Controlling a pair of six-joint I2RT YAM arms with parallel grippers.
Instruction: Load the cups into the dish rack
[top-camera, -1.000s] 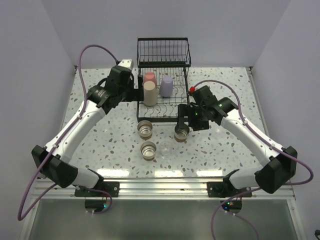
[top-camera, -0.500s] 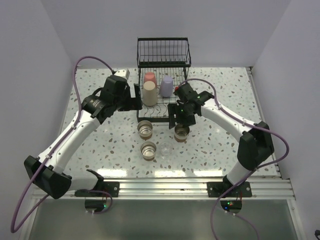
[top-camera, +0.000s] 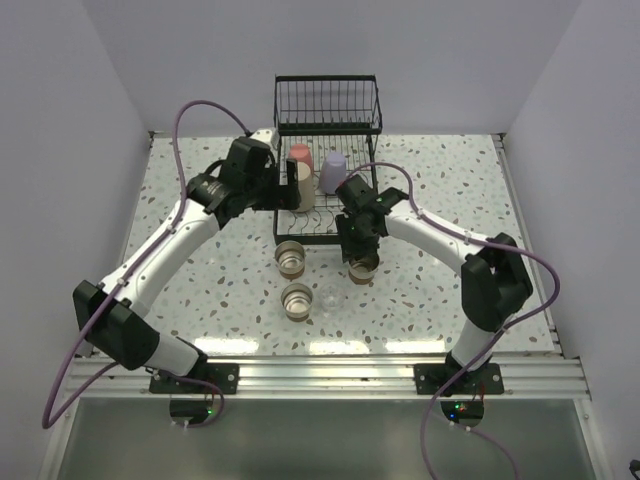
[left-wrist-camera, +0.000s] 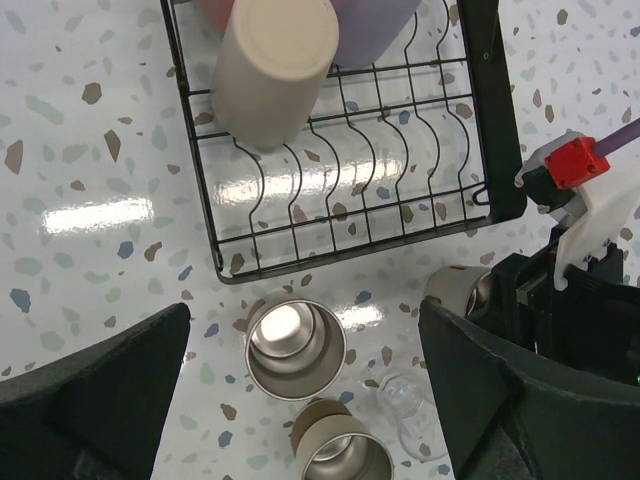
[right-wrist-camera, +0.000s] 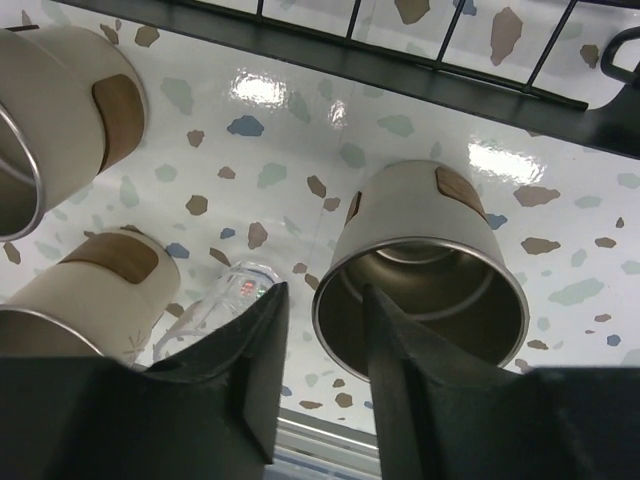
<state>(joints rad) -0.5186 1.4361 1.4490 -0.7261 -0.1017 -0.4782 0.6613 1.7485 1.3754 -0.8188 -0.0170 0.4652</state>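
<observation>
The step in hand is judged to be the pickup of a brown cup (right-wrist-camera: 420, 250) by the right claw (right-wrist-camera: 322, 400). That claw is parted only narrowly and nothing is held in it. The cup stands upright on the desk (right-wrist-camera: 300, 160), directly beneath the claw, with its near-side rim lined up with the gap between the fingers (right-wrist-camera: 240, 370). The rack (right-wrist-camera: 480, 85) lies just beyond the cup. A clear cup (right-wrist-camera: 235, 290) sits just to the claw's left, with two more brown cups further left.

The left claw (top-camera: 278, 190) is spread wide and empty. The beige cup (left-wrist-camera: 275, 65) stands base-up on the rack's tray, ahead of it.

Next, a short descent is called for, so that one finger passes inside the rim and one outside. A firm pinch and a lift toward the rack should follow, with the clear cup left undisturbed.
</observation>
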